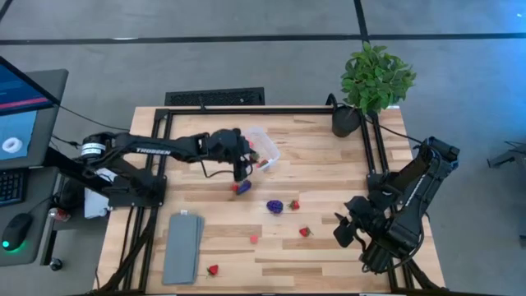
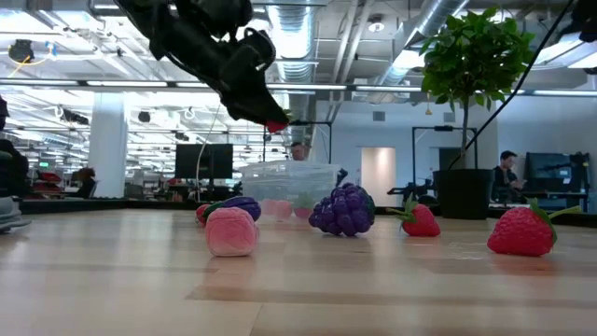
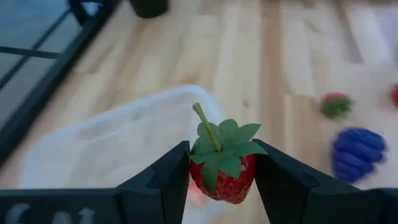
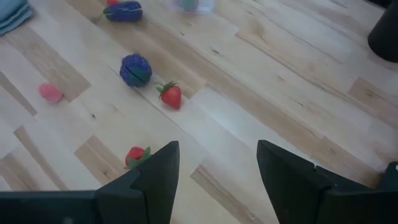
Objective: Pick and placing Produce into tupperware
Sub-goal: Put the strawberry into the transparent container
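My left gripper (image 3: 222, 155) is shut on a red strawberry (image 3: 224, 177) with a green leafy top. It hovers over the near-left rim of the clear tupperware (image 1: 265, 148), which also shows in the low view (image 2: 289, 185). On the table lie the purple eggplant (image 1: 241, 187), the grape cluster (image 1: 274, 205), strawberries (image 1: 294, 204) (image 1: 305, 232) (image 1: 213, 270) and a pink piece (image 1: 254, 239). My right gripper (image 4: 217, 168) waits open at the table's right near side, touching nothing. My left gripper pinches the strawberry's red body (image 3: 214, 186) between its two fingers (image 3: 177, 168), one on each side. The leafy top and stem (image 3: 205, 121) stick out past the fingertips. The fingers slant down from the table's left, and the berry (image 2: 275, 123) is lifted clear above the tub.
A flat grey slab (image 1: 182, 247) lies at the table's near left. The potted plant (image 1: 374, 78) stands at the far right corner. A dark frame rail (image 1: 271, 109) runs along the far edge. Bare wood lies right of the tub.
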Available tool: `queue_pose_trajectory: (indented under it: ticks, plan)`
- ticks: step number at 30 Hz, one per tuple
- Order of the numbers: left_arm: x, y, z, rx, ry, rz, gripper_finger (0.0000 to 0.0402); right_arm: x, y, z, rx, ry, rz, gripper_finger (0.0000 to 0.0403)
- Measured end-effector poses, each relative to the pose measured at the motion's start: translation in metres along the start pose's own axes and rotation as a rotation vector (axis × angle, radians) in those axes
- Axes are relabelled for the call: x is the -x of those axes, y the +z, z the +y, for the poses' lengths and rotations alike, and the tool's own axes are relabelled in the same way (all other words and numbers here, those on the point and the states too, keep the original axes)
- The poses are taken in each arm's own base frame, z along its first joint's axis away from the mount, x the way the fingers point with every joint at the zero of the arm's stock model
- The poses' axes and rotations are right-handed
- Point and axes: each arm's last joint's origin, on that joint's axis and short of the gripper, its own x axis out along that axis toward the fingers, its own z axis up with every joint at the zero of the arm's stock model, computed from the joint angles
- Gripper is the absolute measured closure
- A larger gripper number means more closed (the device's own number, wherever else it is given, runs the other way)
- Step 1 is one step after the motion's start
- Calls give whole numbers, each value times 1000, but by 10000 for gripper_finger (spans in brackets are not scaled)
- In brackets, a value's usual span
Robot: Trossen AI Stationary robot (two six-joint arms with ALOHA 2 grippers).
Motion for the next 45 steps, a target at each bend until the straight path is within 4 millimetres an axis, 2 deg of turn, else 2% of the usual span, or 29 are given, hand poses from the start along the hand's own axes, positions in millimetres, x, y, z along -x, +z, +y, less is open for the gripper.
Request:
queue_pose_trajectory:
  ticks: [7, 19, 25, 36, 45]
  plan:
    - [1, 5, 25, 13, 72, -66, 244, -2, 3, 0, -7, 2, -42, 163]
    - [5, 2, 52, 40, 147, -61, 244, -11, 15, 2, 5, -29, -71, 163]
    - [-7, 0, 55, 38, 131, -80, 244, -14, 18, 3, 10, -38, -73, 163]
    - [-42, -21, 55, 84, 104, -9, 244, -14, 18, 5, -10, -17, -69, 163]
    - [-48, -24, 56, 100, 100, -8, 244, -14, 18, 5, -7, -21, -70, 163]
